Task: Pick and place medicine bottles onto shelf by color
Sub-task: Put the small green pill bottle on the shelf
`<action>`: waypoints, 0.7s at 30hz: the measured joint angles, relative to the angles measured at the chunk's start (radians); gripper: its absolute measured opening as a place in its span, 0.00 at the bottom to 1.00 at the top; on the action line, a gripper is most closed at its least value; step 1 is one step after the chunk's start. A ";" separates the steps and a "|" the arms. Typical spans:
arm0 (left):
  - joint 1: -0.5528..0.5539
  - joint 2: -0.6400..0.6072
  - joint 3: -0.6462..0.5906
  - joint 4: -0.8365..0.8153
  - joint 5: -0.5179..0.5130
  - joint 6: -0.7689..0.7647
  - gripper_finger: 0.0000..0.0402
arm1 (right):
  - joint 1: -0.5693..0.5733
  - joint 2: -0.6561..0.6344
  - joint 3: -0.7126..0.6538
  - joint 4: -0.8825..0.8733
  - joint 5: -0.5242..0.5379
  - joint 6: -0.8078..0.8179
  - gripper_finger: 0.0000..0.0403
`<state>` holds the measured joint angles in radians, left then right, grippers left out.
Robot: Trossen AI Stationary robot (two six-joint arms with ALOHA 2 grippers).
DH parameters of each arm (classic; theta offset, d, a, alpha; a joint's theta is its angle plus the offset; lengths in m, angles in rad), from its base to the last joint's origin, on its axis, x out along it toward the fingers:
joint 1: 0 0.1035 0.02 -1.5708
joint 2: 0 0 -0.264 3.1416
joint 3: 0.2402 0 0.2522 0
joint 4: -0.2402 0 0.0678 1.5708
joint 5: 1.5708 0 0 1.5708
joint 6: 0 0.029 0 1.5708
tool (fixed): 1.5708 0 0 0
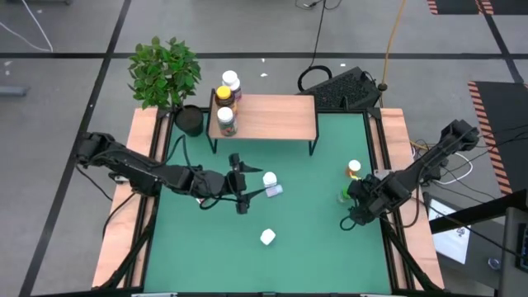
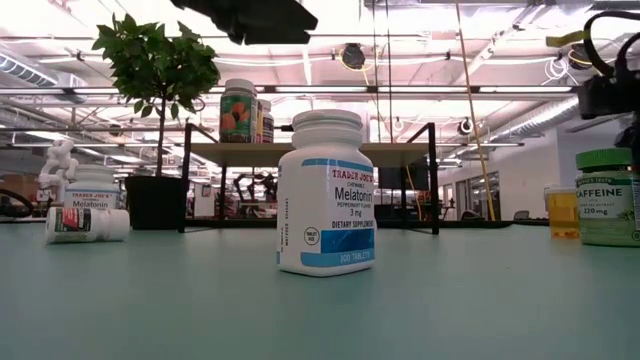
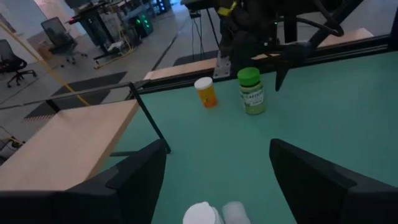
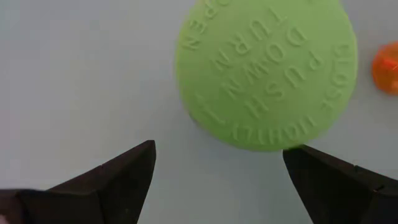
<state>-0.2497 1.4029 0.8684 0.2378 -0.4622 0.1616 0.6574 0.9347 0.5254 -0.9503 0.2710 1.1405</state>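
Right gripper (image 1: 356,206) hangs over the right side of the green table (image 1: 313,239), fingers (image 4: 118,174) spread wide and empty. Directly under it stands the green-capped caffeine bottle (image 4: 266,71); the embossed round cap fills the right wrist view just ahead of the fingertips, not touched. Same bottle in the high view (image 1: 344,195) sits beside the small orange pill bottle with a white cap (image 1: 354,169), the two near each other by the table's right rail.

Left gripper (image 1: 243,194) sits mid-table, fingers (image 3: 134,180) wide apart, nothing held. Just beyond its tips: one white-capped bottle upright (image 1: 269,178) and a second white bottle lying on its side (image 1: 275,190), touching or nearly so.

White melatonin bottle with blue label (image 2: 327,193) stands alone toward the near edge of the table, well apart from both grippers.

Low shelf with light wood top and thin black legs (image 1: 276,115) stands at the far edge. Three bottles cluster at its left end: white-capped (image 1: 231,80), yellow-capped amber (image 1: 223,94), white-capped (image 1: 225,118). Potted green plant in a black pot (image 1: 169,78) stands just left of the shelf.
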 joint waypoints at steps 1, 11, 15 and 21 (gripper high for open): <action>0.003 0.000 0.000 -0.001 0.000 0.000 0.71 | 0.002 0.008 -0.001 -0.002 0.027 0.000 0.86; 0.007 0.000 0.000 -0.002 -0.001 -0.018 0.71 | 0.026 0.054 -0.002 0.076 0.286 -0.024 0.80; 0.007 0.000 0.000 -0.001 -0.001 -0.034 0.71 | 0.026 0.074 -0.041 0.184 0.280 -0.032 0.68; 0.007 0.000 0.000 -0.001 -0.001 -0.040 0.71 | 0.026 0.085 -0.125 0.413 0.310 -0.081 0.50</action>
<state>-0.2424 1.4029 0.8684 0.2367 -0.4634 0.1212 0.6830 1.0202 0.4007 -0.5377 0.5814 1.0591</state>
